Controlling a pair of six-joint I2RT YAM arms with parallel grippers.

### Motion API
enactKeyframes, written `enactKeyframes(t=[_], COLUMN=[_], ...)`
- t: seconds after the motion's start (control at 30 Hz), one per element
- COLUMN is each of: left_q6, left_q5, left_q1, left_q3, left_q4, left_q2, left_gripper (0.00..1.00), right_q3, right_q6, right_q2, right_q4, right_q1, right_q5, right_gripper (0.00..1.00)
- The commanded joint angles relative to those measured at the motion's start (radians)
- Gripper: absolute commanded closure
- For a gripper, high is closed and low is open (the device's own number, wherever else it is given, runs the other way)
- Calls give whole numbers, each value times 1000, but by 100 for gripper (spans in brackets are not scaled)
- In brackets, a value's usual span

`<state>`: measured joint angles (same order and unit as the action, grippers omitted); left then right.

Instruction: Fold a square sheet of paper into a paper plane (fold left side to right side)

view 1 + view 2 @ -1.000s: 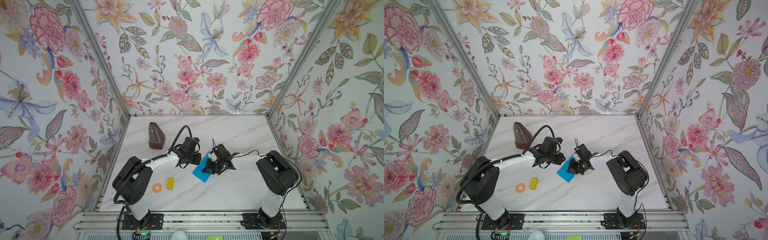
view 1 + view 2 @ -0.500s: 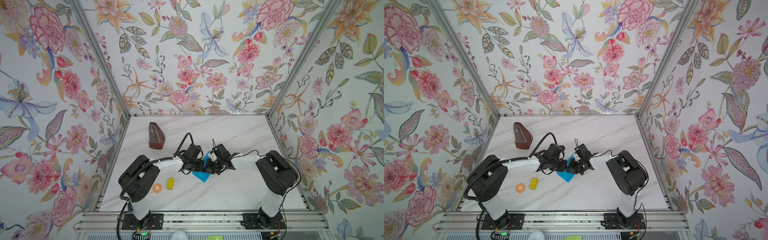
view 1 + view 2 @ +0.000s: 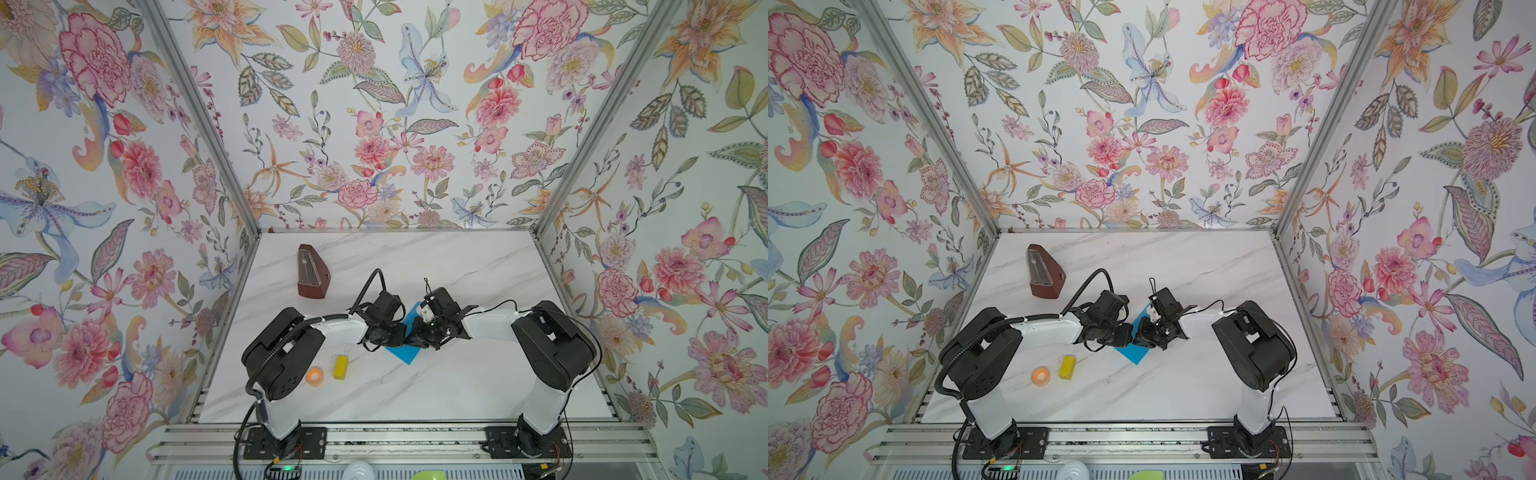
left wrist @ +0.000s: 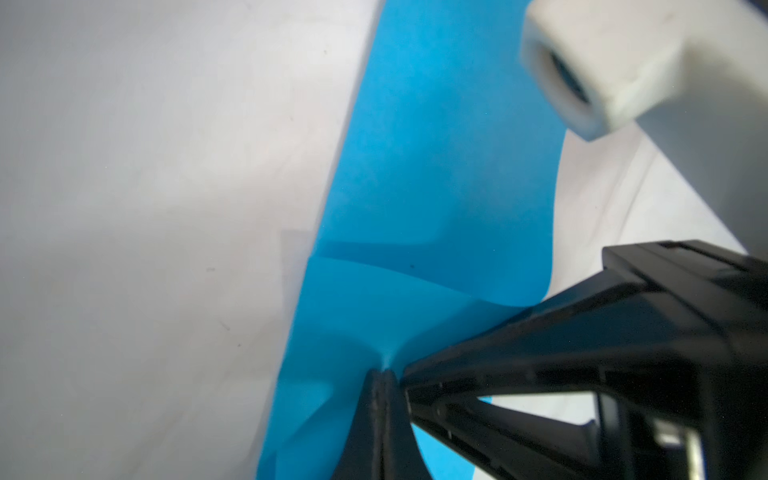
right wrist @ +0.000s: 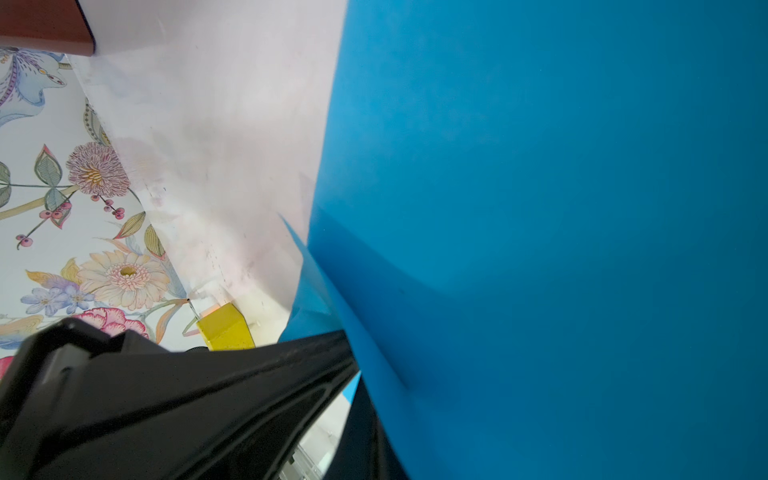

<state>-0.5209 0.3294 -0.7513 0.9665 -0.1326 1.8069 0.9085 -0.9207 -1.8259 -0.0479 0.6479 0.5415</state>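
The square sheet of paper (image 3: 404, 354) (image 3: 1134, 353) is bright blue and lies mid-table, mostly hidden under both grippers in both top views. My left gripper (image 3: 404, 335) (image 3: 1128, 333) is shut on a raised edge of the sheet; its tips (image 4: 382, 374) pinch the blue paper (image 4: 436, 166), which puckers there. My right gripper (image 3: 416, 335) (image 3: 1140, 333) (image 5: 362, 419) is shut on the sheet (image 5: 540, 208) right beside it, its fingers (image 4: 540, 353) touching the left ones. No paper plane is in view.
A brown metronome (image 3: 311, 272) (image 3: 1043, 274) stands at the back left. A small yellow block (image 3: 340, 367) (image 5: 224, 328) and an orange tape roll (image 3: 315, 376) lie front left of the sheet. Flowered walls enclose three sides of the table.
My left gripper has moved right onto the sheet and shut on its edge next to the right gripper. The right gripper has stayed where it was, shut.
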Motion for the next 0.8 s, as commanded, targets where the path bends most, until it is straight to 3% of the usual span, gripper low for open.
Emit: enactKeyframes(t=[0.0,0.33,0.77], left_q6=[21,28,38], left_q5=[-28,-33,5], left_q1=[0,2,4], left_q3=[-34,-34,-6], left_q4=[-27,-31,-43], left_q2=[48,45,-26], left_gripper=[100,100,98], right_q3=[31,79,7], right_q6=[23,47,69], right_q2=[11,-29,-92], right_q4=[-51,-63,-92], right_q1=[6,-6,-16], right_q5=[-31,-16,-44], right_gripper=[94,93,97])
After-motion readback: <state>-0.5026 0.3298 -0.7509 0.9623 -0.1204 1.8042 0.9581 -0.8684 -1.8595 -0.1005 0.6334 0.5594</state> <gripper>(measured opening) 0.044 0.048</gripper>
